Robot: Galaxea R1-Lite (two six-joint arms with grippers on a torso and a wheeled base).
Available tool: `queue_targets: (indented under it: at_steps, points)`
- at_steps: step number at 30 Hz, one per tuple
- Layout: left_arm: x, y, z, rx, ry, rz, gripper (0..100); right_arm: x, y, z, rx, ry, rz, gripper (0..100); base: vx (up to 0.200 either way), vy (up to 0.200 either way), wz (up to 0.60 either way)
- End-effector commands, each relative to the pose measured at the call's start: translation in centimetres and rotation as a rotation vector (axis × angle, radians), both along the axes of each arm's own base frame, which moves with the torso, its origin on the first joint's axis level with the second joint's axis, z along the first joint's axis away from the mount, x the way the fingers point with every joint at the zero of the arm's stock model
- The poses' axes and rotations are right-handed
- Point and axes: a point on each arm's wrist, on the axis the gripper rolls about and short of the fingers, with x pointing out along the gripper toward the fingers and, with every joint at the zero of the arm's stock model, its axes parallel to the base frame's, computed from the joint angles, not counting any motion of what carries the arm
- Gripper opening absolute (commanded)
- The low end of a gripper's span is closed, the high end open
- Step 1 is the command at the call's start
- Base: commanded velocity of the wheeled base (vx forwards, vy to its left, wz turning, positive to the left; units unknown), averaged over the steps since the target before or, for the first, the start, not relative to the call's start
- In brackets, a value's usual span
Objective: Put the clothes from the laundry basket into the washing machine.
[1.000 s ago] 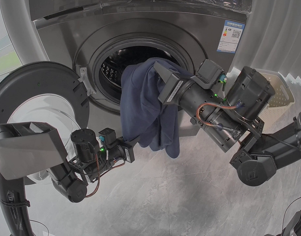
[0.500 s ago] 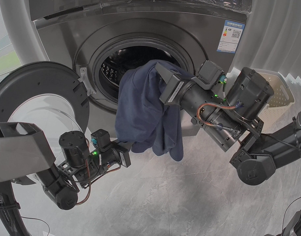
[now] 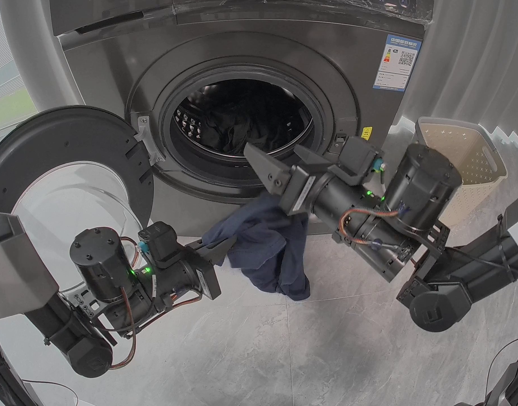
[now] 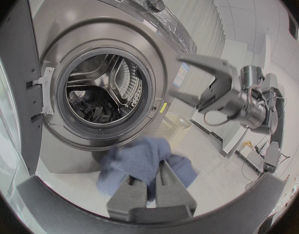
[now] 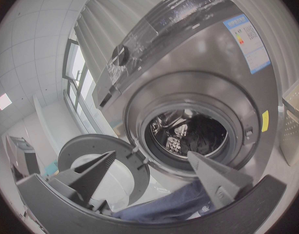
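Note:
A dark blue garment (image 3: pixel 265 242) hangs below the washing machine's (image 3: pixel 101 69) open drum mouth (image 3: pixel 242 119), its lower end close to the floor. My left gripper (image 3: pixel 228 243) is shut on the garment's left edge; the left wrist view shows the left gripper (image 4: pixel 147 173) pinching the blue cloth (image 4: pixel 139 158). My right gripper (image 3: pixel 271 149) is open just above the garment, in front of the drum's lower rim, with nothing between its fingers. In its own view the right gripper (image 5: pixel 152 153) is spread wide before the drum, the garment (image 5: pixel 175 207) beneath it. Dark clothes (image 3: pixel 236 122) lie inside the drum.
The round machine door (image 3: pixel 67 153) stands open at the left, close to my left arm. A beige laundry basket (image 3: pixel 467 159) stands on the floor to the right of the machine, behind my right arm. Grey floor tiles (image 3: pixel 270 345) stretch in front.
My right gripper has opened and let go of the blue garment, which dropped from the drum mouth and now hangs lower from my left gripper. The left arm rose a little.

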Motion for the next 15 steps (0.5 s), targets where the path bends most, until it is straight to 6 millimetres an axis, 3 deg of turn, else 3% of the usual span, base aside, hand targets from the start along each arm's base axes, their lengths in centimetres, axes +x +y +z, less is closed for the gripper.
queue_targets:
  at_steps: [1,8,15]
  points:
    - [-2.0,0.6,2.7,-0.062,-0.063,-0.024,0,-0.5,-0.7,-2.5,-0.075,0.067,-0.002,100,0.0,0.0,0.0]
    - [-2.4,0.9,4.3,-0.123,-0.091,-0.027,0,-0.9,-2.0,-3.9,-0.143,0.082,-0.03,100,0.0,0.0,0.0]
    - [-3.7,1.8,5.0,-0.149,-0.094,-0.029,0,-1.8,-3.8,-6.5,-0.252,0.12,-0.056,100,0.0,0.0,0.0]
